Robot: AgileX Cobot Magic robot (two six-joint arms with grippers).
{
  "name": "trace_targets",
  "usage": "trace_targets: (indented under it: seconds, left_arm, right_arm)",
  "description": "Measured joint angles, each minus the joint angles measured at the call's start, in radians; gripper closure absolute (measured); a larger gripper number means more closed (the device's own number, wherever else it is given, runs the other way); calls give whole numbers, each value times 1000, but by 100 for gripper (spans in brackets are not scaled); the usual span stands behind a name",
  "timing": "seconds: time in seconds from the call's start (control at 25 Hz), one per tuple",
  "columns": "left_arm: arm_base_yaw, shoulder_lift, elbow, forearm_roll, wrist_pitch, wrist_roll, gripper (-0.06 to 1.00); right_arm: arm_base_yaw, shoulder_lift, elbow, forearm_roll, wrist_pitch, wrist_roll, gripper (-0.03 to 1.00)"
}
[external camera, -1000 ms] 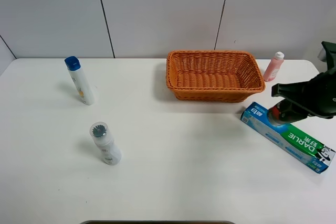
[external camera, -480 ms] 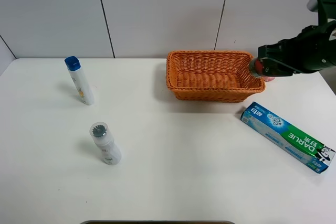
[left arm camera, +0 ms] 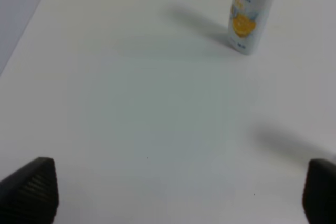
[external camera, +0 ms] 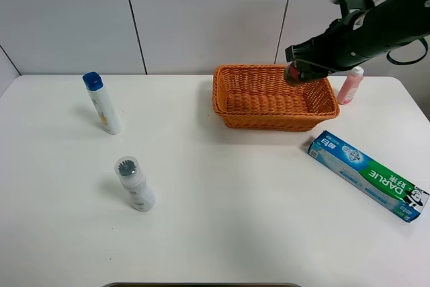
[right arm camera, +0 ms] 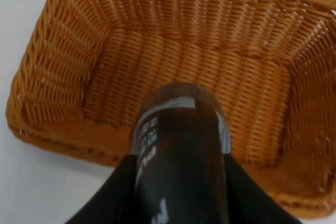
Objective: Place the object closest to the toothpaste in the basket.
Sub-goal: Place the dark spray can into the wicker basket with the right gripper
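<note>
1. The right claw [external camera: 299, 72] is closed around a dark brown bottle [right arm camera: 181, 129] and holds it in the air over the right part of the basket [external camera: 269, 123].
2. The right wrist view looks down along the bottle into the wicker interior; the claw fingers [right arm camera: 119, 195] press against its sides.
3. Change: one second ago this claw and bottle were low over the far end of the toothpaste box [external camera: 368, 175]. Half a second ago they were at the basket's far right corner. They now lie further left, over the basket.
4. The pink bottle [external camera: 350, 85], which the claw covered half a second ago, shows again just beside the basket's right end.
5. The left claw [left arm camera: 176, 195] is spread wide with nothing between its tips, above the bare table [external camera: 222, 226].
6. The blue-capped white bottle [external camera: 102, 103] and the grey-capped bottle [external camera: 134, 184] have not shifted.
</note>
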Motion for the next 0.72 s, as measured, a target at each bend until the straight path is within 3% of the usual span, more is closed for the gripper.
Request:
trace_targets:
  seconds: [0.48, 0.72]
  left_arm:
    - [0, 0, 0, 0, 0, 0, 0]
    - [0, 0, 0, 0, 0, 0, 0]
  right_arm:
    - [0, 278, -221, -16, -21, -21, 62]
    - [0, 374, -248, -22, -89, -22, 62]
